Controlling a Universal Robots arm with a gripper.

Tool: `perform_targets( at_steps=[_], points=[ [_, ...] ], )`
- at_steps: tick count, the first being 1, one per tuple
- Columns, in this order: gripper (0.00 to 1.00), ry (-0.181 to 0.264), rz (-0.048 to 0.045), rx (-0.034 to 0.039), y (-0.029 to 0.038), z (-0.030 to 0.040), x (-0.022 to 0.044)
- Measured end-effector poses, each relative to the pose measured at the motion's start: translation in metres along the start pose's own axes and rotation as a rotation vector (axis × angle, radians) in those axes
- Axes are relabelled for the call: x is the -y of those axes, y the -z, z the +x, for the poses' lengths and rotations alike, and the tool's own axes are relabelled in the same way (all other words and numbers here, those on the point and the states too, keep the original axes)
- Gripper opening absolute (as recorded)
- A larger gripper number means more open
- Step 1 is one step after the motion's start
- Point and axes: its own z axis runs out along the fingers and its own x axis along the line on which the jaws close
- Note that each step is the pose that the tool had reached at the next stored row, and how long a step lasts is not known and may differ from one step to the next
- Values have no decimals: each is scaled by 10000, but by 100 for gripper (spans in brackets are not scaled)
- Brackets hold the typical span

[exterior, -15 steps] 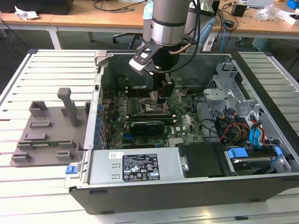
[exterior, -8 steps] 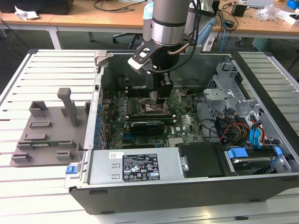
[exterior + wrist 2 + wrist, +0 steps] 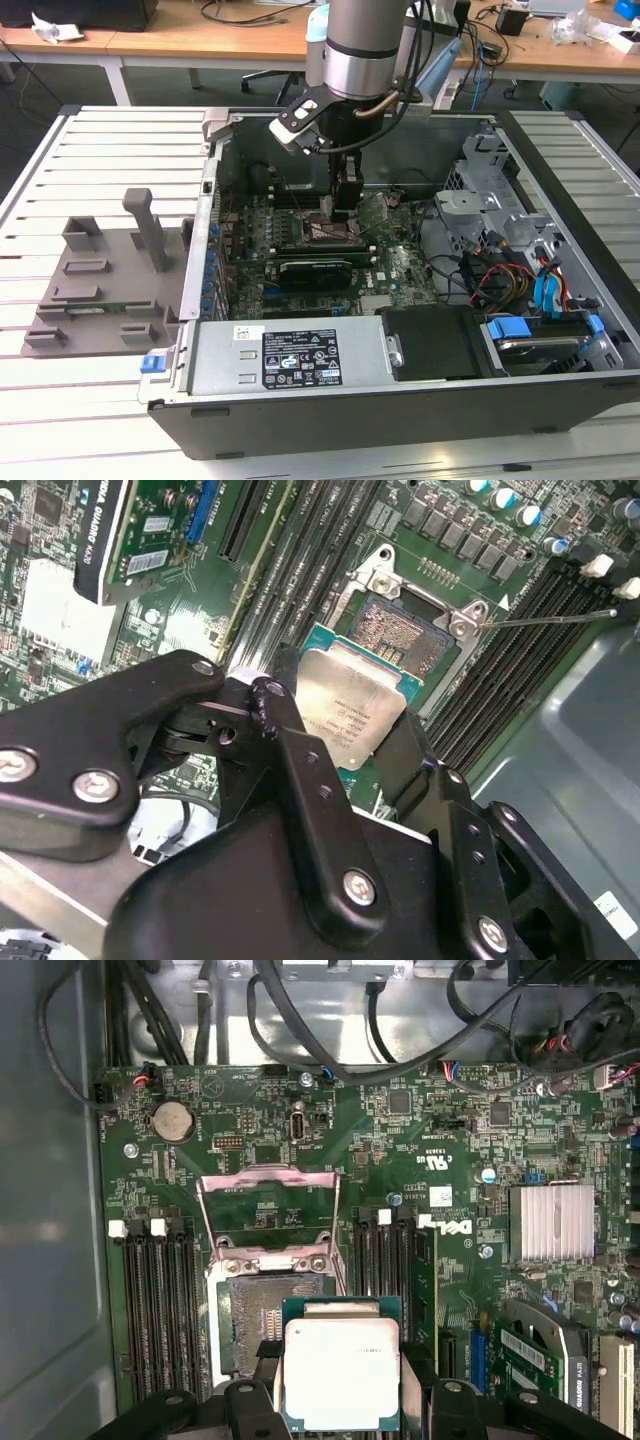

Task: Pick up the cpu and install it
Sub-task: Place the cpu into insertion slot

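The arm (image 3: 365,50) is seen reaching down into the open case (image 3: 400,410), which is laid on its side on the slatted table (image 3: 100,150), toward the table edge at the exterior view's right. The tool (image 3: 345,205) is held just over the board (image 3: 400,265), near the middle of the case and apart from all four walls.

In both wrist views the cpu (image 3: 342,1375) is seen clamped by two opposite edges between the black fingers (image 3: 250,1405). The tool is closed only to the chip's width. The cpu is held flat, metal top upward, just above the board and not seated. One edge is laid over a corner of the socket (image 3: 262,1325), and the rest is hung over the strip between the socket and the nearest memory slots (image 3: 395,1260).

The socket is left uncovered, with its load frame (image 3: 268,1200) swung up and its contact field bare. It is flanked by memory slots on two sides, so little free board is left beside its rim. In the second wrist view a thin lever (image 3: 550,615) is seen standing out over the slots beside the socket.

A black card (image 3: 315,270) is set between the socket and the case's near wall. Cables (image 3: 500,280) are bunched along the wall at the exterior view's right. A grey tray (image 3: 100,290) is placed on the table outside the opposite wall, well apart from the tool.
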Motion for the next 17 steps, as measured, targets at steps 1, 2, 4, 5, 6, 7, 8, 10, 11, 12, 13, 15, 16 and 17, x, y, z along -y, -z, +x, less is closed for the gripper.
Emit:
perform_targets(
  at_steps=[1,2,4,5,6,7,8,10,11,12,13,15,16,17],
  points=[
    [55,4,0,-61,-1,0,-1],
    [55,8,7,-222,0,0,0],
    [55,20,14,-435,-1,0,0],
    [55,22,15,-440,-1,1,1],
    [55,88,11,-439,-1,1,1],
    [55,290,0,-431,-1,0,2],
    [55,360,-3,-428,-1,0,2],
    [55,369,-5,-429,-2,0,1],
    [55,371,-5,-428,-2,0,1],
    [55,371,-5,-428,-2,0,2],
    [55,372,-4,-428,-3,1,1],
    [55,371,-4,-428,-7,1,2],
    [55,372,-6,-430,-10,1,2],
    [55,372,-6,-430,-13,1,2]
  ],
)
